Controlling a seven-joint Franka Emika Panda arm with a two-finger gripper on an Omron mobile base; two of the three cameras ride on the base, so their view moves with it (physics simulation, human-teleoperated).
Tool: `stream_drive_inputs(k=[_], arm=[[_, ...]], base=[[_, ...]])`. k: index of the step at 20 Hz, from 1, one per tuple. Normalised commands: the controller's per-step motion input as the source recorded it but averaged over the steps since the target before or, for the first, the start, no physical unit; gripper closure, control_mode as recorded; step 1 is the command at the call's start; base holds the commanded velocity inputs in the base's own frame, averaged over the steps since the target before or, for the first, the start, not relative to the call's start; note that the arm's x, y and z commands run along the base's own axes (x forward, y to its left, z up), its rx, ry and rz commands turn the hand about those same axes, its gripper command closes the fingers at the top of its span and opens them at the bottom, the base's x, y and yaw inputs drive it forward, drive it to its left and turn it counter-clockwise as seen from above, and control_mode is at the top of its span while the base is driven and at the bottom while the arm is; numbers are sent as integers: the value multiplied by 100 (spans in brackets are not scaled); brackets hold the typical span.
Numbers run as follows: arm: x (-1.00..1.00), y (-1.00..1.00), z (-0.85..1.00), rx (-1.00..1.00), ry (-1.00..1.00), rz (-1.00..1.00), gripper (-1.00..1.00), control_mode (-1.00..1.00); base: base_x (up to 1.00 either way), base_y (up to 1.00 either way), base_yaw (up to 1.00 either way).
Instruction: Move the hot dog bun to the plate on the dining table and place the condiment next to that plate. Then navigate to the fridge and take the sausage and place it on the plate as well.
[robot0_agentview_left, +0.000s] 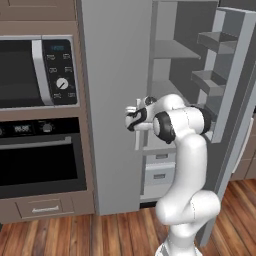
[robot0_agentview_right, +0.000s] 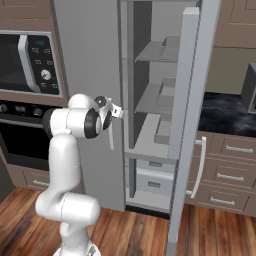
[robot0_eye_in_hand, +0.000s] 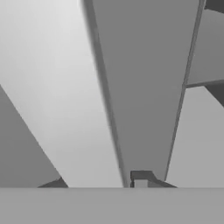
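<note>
The gripper (robot0_agentview_right: 116, 111) was at the edge of the fridge's closed left door (robot0_agentview_left: 110, 100), by the door handle (robot0_agentview_right: 111, 137), with its jaws apart; whether they pinched the handle could not be told. The right door (robot0_agentview_right: 187, 100) stood swung open, showing grey shelves (robot0_agentview_right: 155, 102) and drawers (robot0_agentview_right: 152, 182) inside the fridge. The sausage could not be made out on any shelf. A microwave (robot0_agentview_left: 35, 70) and oven (robot0_agentview_left: 42, 155) stood to the left.
</note>
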Motion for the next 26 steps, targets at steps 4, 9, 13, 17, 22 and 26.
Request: stream_drive_inputs(k=[4, 9, 13, 17, 22, 26], arm=[[-35, 52, -6, 0, -1, 1, 100, -100], [-96, 64, -10, 0, -11, 6, 100, -100], [-100, 76, -3, 0, -12, 3, 100, -100], [-94, 86, 0, 0, -5, 0, 100, -100], [-57, 68, 16, 0, 0, -6, -100, -100], [-45, -9, 58, 0, 6, -29, -100, -100]], base=[[0, 0, 0], [0, 0, 0], [0, 0, 0], [0, 0, 0], [0, 0, 0], [0, 0, 0]])
